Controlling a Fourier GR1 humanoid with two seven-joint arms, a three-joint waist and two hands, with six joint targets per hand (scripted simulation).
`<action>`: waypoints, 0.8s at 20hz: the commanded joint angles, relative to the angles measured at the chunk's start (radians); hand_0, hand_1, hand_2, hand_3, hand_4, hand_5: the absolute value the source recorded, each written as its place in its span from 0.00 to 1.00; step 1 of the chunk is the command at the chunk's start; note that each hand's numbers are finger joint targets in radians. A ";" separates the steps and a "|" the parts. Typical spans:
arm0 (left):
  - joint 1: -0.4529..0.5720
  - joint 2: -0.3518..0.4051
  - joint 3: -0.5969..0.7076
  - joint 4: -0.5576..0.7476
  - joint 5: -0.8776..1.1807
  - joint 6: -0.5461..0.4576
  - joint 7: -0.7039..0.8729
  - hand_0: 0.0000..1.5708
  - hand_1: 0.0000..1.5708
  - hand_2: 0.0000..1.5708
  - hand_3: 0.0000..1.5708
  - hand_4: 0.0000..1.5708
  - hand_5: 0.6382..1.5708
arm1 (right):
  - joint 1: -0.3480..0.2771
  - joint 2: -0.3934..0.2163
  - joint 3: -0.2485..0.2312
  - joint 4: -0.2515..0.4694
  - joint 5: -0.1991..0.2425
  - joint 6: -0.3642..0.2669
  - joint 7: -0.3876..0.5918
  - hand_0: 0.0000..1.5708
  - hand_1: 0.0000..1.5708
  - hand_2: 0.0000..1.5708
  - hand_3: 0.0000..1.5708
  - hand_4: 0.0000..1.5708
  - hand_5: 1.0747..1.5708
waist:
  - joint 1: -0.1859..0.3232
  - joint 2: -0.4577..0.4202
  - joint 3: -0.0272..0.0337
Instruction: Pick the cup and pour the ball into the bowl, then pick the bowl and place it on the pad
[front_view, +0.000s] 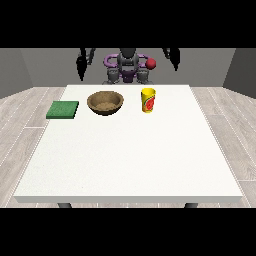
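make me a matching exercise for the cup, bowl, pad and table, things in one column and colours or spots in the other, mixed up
Things:
1. cup
2. bowl
3. pad
4. table

Descriptions:
A. green, lying flat at the table's edge on the view's left
B. white, carries the other three
C. yellow, standing upright, furthest towards the view's right of the three
D. brown, sits between the other two

Pairs: 1-C, 2-D, 3-A, 4-B
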 joint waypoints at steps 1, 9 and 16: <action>-0.014 0.027 0.006 -0.058 -0.001 -0.005 0.040 0.00 0.00 0.00 0.00 0.00 0.99 | -0.010 -0.016 -0.004 -0.059 -0.006 0.001 0.036 0.00 0.00 0.00 0.00 0.00 1.00 | -0.004 -0.146 -0.0273; -0.102 -0.027 0.032 -0.140 0.121 0.010 0.178 0.00 0.00 0.00 0.00 0.00 0.99 | -0.030 -0.156 -0.161 -0.076 -0.200 0.169 0.063 0.00 0.00 0.00 0.00 0.00 1.00 | -0.020 -0.129 -0.0466; -0.096 0.063 0.153 -0.078 0.195 -0.078 0.067 0.00 0.00 0.00 0.00 0.00 0.97 | -0.036 -0.154 -0.193 -0.147 -0.222 0.193 0.059 0.00 0.00 0.00 0.00 0.00 1.00 | -0.033 -0.022 -0.0473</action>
